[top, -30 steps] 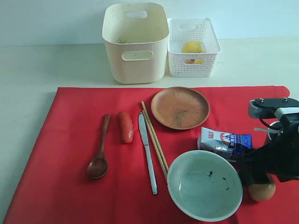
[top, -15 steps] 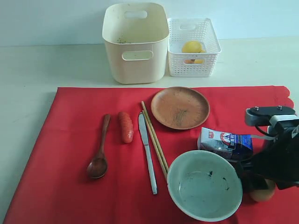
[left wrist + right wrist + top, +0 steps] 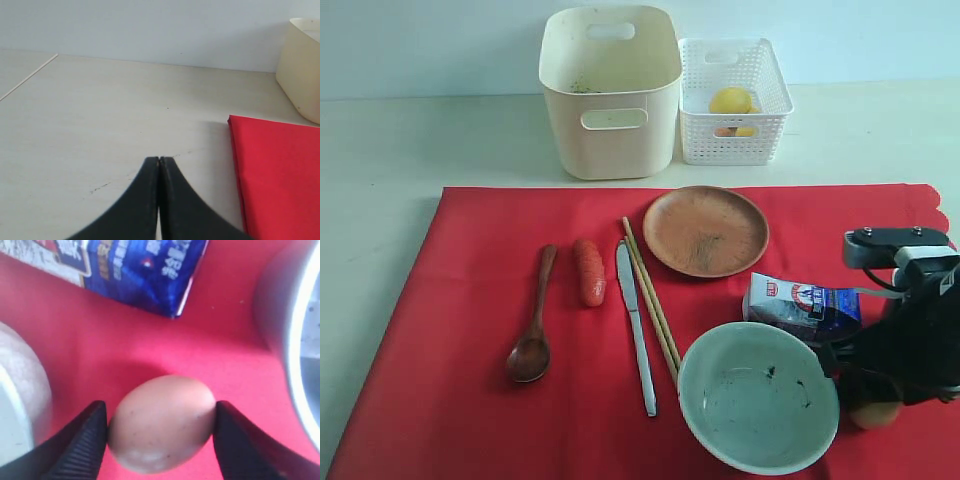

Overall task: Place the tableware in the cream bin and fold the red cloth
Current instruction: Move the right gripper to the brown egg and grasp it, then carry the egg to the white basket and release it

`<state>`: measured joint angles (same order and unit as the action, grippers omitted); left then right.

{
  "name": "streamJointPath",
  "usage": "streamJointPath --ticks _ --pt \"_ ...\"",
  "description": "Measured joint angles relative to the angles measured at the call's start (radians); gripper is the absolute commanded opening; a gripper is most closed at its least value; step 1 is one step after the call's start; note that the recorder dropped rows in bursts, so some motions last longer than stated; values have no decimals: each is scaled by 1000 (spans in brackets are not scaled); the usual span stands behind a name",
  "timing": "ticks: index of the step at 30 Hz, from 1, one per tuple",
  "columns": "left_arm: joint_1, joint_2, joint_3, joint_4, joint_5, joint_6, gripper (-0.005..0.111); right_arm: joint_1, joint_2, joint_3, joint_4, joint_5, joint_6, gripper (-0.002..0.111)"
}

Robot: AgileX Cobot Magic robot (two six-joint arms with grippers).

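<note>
Right fingers (image 3: 82,445) — clasping egg (image 3: 162,422), red cloth (image 3: 125,340) beneath

Left gripper (image 3: 159,160): black curved fingers (image 3: 140,200), tips pressed together, nothing between them.
Right arm (image 3: 915,345): black, grey-capped wrist, bent low.
Right gripper (image 3: 160,415): black ribbed fingers (image 3: 82,442) set against both sides of a pale brown egg (image 3: 160,432).
</note>
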<state>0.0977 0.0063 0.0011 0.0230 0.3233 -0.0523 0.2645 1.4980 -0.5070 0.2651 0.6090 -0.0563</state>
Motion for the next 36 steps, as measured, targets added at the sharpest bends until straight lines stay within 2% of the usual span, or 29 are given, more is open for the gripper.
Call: streamJointPath --ticks 3,14,21,28,36 --pt "0 0 0 0 0 0 2 0 -29 0 9 2 0 0" --pt "0 0 0 0 0 0 2 0 -301 1 43 27 0 0" --pt "0 0 0 0 0 0 2 0 -378 -50 68 -92 0 0" --pt "0 0 0 0 0 0 2 0 -159 -293 68 -215 -16 0" --pt "0 0 0 0 0 0 2 0 303 -680 68 -352 -45 0"
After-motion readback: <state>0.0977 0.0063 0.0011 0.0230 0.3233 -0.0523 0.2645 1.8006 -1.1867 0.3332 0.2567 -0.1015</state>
